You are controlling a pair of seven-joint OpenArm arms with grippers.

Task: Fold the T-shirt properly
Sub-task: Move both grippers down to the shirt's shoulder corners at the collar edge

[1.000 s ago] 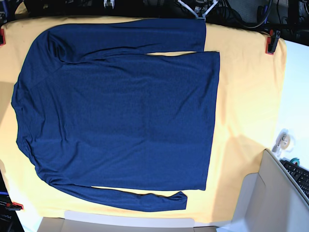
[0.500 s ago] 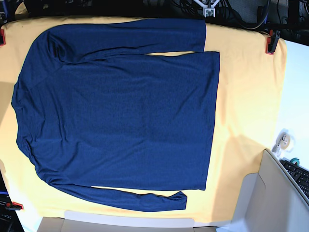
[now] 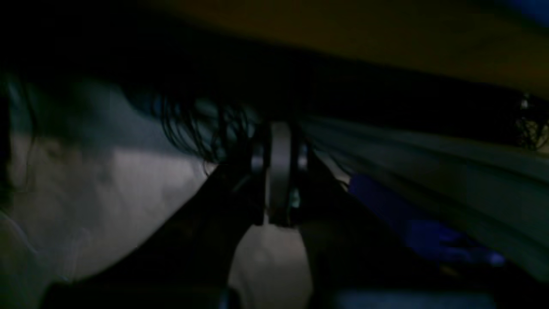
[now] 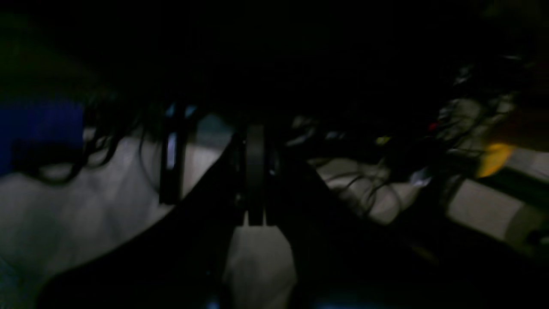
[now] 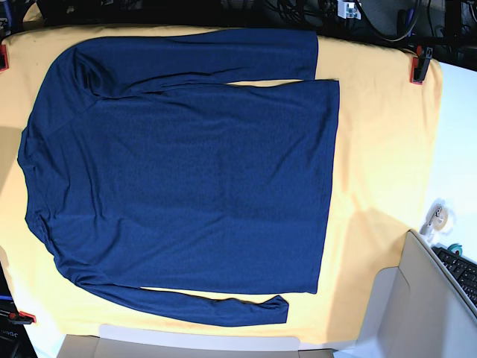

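Lying flat on yellow cloth (image 5: pixel 387 149), T-shirt (image 5: pixel 186 179) far below both pincers; left gripper (image 3: pixel 279 171), right gripper (image 4: pixel 255 171) closed, empty. Advice: pinch sleeve cuff edge first.

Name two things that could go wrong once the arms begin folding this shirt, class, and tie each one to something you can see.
1. The T-shirt lies flat on the loose yellow cloth. A pinch may well catch both layers and drag the cloth along.
2. The lower sleeve ends near the cloth's front edge, so a careless fold could push it off the edge.
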